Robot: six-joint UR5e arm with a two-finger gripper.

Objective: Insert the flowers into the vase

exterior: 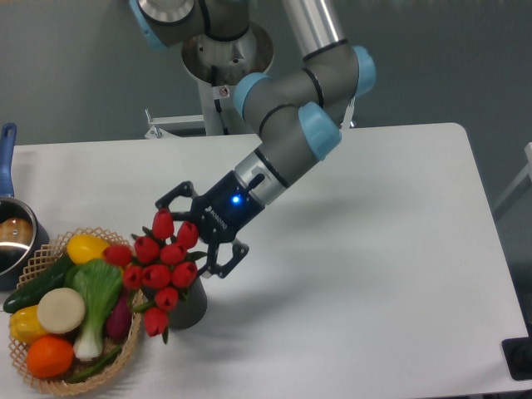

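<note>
The flowers (160, 268), a bunch of red tulip buds, are tilted to the left, directly over the vase (189, 306). My gripper (197, 243) is wide open at their stems, which its fingers hide. The vase is a short dark grey cylinder standing on the white table just right of the basket. Its mouth is covered by the buds, so I cannot tell whether the stems reach inside it.
A wicker basket (41, 384) at the front left holds a leafy green-and-white vegetable (96, 299), a cucumber, yellow fruit and an orange (50, 356). A steel pot (12, 241) with a blue handle stands at the left edge. The arm reaches down from the back centre.
</note>
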